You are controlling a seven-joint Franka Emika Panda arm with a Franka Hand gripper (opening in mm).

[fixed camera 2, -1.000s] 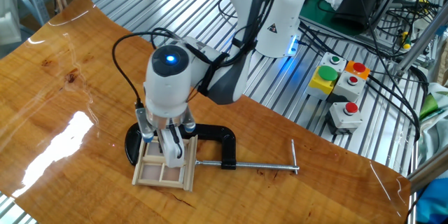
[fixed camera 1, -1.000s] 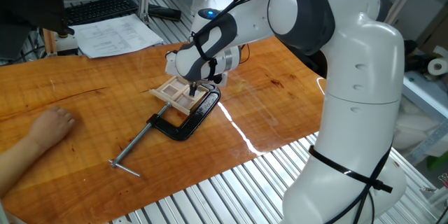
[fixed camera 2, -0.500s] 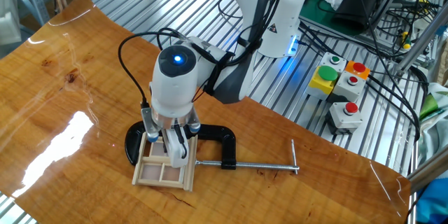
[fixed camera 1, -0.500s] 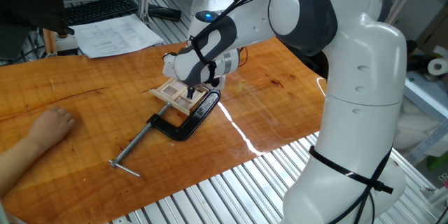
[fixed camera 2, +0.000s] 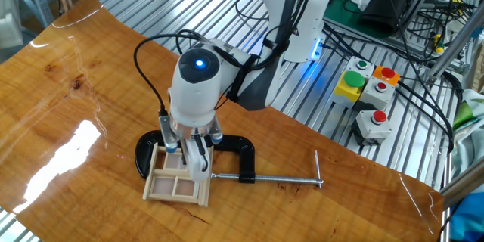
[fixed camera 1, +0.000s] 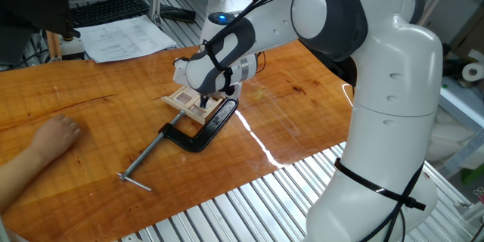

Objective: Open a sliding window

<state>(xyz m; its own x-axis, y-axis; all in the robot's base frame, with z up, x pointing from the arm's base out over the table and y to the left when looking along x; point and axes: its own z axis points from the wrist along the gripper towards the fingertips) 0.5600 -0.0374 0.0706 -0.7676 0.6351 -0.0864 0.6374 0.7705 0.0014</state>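
Directly beneath the fingers (fixed camera 2: 198,168) lies the sliding window (fixed camera 2: 178,181), touched.

We see the gripper (fixed camera 2: 198,168) pointing straight down onto the sliding window (fixed camera 2: 178,182), its fingers (fixed camera 2: 198,159) set on the frame's right side near the upper edge; the jaws are shut. The window lies flat on the wooden counter (fixed camera 2: 68,98). A black C-clamp (fixed camera 2: 227,155) curves around the window's far edge, its long steel screw (fixed camera 2: 268,179) running right, ending in a crossbar handle (fixed camera 2: 318,169). On the wrist above, a blue light (fixed camera 2: 200,64) glows.
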